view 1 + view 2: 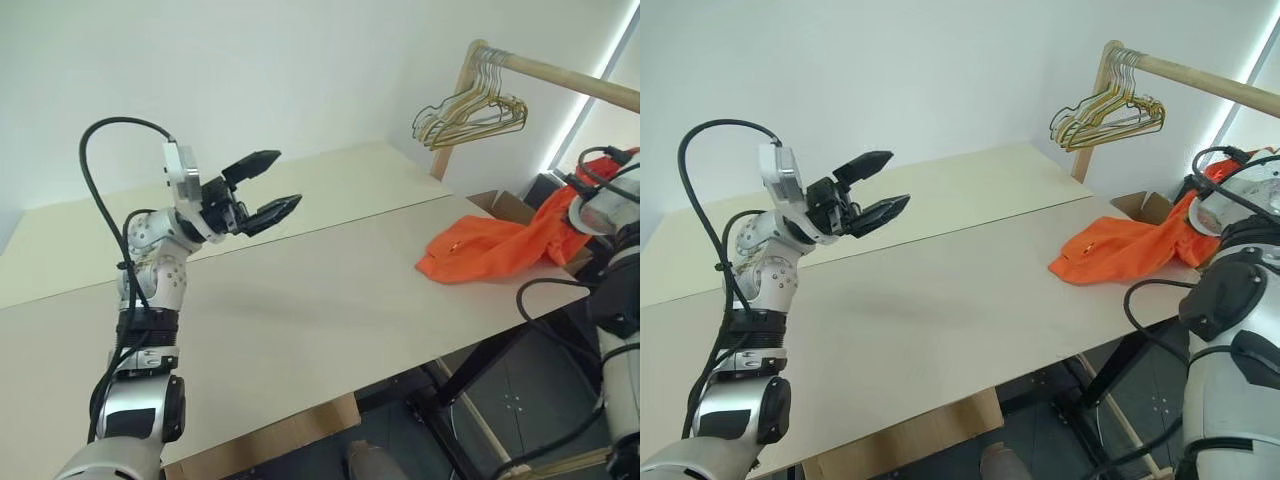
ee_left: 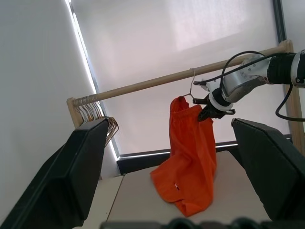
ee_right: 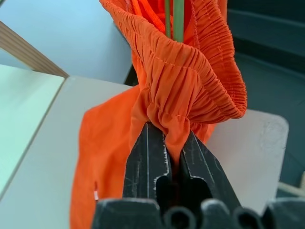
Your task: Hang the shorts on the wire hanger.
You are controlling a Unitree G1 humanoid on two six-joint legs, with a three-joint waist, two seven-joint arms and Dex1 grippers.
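Shorts (image 3: 181, 90) pinched in right tool (image 3: 170, 143).

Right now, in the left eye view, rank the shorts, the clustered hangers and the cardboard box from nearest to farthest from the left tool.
1. The shorts, on the table's right end.
2. The clustered hangers, up on the wooden rail.
3. The cardboard box, past the table's end.
Measured from the open left tool.

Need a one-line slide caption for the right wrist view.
Right gripper pinches the gathered waistband of the orange shorts, wire hanger threaded through it, above the table.
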